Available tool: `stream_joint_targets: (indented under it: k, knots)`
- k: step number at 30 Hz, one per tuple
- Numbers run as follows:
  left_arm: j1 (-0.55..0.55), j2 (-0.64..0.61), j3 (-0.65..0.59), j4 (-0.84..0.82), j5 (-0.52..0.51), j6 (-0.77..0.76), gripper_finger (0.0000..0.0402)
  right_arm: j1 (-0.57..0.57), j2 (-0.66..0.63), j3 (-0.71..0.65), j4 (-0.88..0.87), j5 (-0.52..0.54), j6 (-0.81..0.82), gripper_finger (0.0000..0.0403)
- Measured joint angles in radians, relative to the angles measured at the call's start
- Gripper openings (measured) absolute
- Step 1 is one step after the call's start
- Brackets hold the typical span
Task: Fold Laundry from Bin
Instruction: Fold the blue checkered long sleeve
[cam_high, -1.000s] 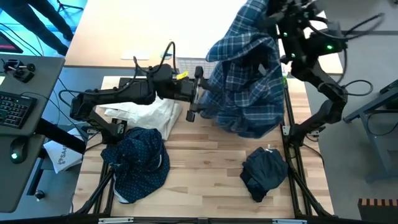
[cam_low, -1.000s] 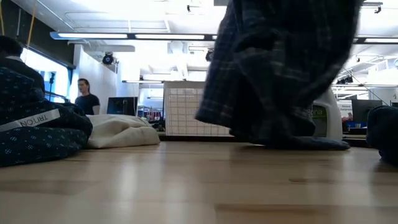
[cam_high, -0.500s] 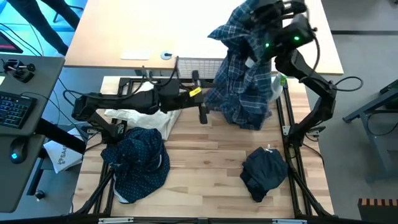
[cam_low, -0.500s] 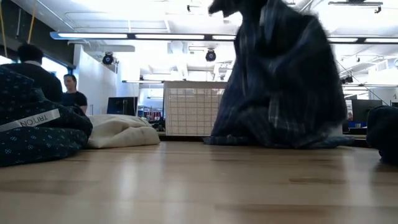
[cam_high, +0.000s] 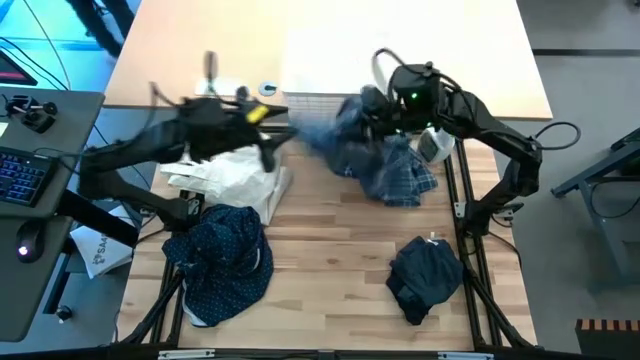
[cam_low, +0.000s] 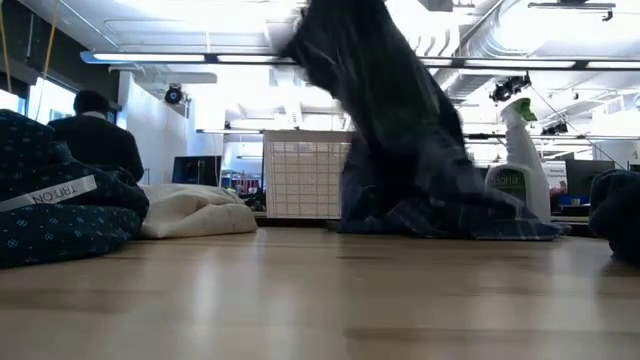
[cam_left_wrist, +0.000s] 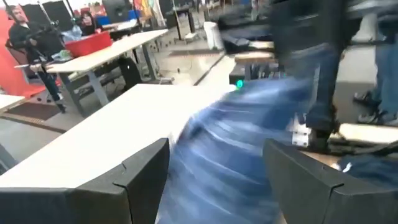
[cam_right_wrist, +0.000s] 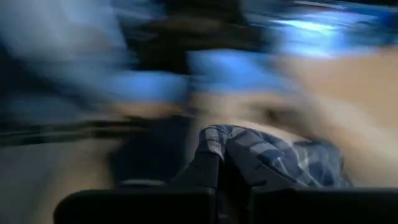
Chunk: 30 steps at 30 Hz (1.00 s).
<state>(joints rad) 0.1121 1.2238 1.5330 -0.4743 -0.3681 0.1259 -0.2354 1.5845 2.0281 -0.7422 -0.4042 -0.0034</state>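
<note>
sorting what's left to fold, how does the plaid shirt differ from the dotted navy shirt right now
The plaid shirt is blue-and-white checked; the dotted navy shirt is dark with tiny white dots. The plaid shirt is pinched in the right tool and partly lifted at the table's far side; the dotted navy shirt lies untouched at the near left corner. Both are crumpled, neither folded.

Three soft garments lie on the one pale wooden bench: one blue-and-white plaid shirt, one navy shirt with tiny white dots and one plain dark navy piece. There is one white plastic basket with lattice sides, one cream-white cloth bag and one white spray bottle. Two dark robot arms reach in, one from each side. Several people show in the room behind
</note>
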Motion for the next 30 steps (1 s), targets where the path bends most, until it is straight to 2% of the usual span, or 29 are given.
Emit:
stream_joint_targets:
  k: [1, 2, 3, 5, 7, 8, 12, 14, 16, 19, 23, 26, 30]
  knots:
    - [0.0, -0.023, 0.0, -0.005, 0.0, -0.003, 0.0248, 0.001, 0.001, 0.0, 0.074, -0.117, 0.005, 0.0]
    - [0.0, -0.045, 0.0, -0.006, 0.001, -0.002, 0.0248, 0.003, 0.002, 0.0, 0.148, -0.183, 0.007, 0.0]
    - [0.0, -0.067, 0.0, -0.007, 0.001, -0.002, 0.0248, 0.0, 0.002, 0.0, 0.226, -0.2, 0.009, 0.0]
    - [0.0, -0.104, 0.0, -0.007, -0.004, -0.003, 0.0248, -0.036, 0.002, 0.0, 0.369, -0.132, 0.031, 0.0]
    - [0.0, -0.136, 0.0, -0.012, -0.028, -0.003, 0.0248, -0.096, 0.002, 0.0, 0.477, 0.041, 0.072, 0.0]
    - [0.0, -0.15, 0.0, -0.018, -0.048, -0.003, 0.0248, -0.128, 0.002, 0.0, 0.511, 0.161, 0.099, 0.0]
    - [0.0, -0.18, 0.001, -0.062, -0.139, -0.011, 0.0248, -0.221, 0.001, 0.0, 0.522, 0.772, 0.224, 0.0]
    - [0.0, -0.183, 0.001, -0.093, -0.164, -0.028, 0.0248, -0.251, 0.0, 0.0, 0.527, 0.987, 0.104, 0.0]
    - [0.0, -0.18, 0.001, -0.138, -0.171, -0.053, 0.0248, -0.258, -0.004, 0.0, 0.536, 1.132, -0.003, 0.0]
    - [0.0, -0.156, 0.001, -0.205, -0.169, -0.103, 0.0248, -0.248, -0.016, 0.0, 0.509, 1.183, -0.085, 0.0]
    - [0.0, -0.109, -0.055, -0.214, -0.127, -0.169, 0.0248, -0.215, -0.022, 0.0, 0.41, 1.177, -0.068, 0.0]
    - [0.0, -0.07, -0.15, -0.139, -0.008, -0.196, 0.0248, -0.202, -0.023, 0.0, 0.349, 1.08, -0.02, 0.0]
    - [0.015, 0.007, -0.318, 0.078, 0.212, -0.258, 0.0248, -0.2, -0.023, 0.0, 0.327, 0.953, 0.077, 0.0]
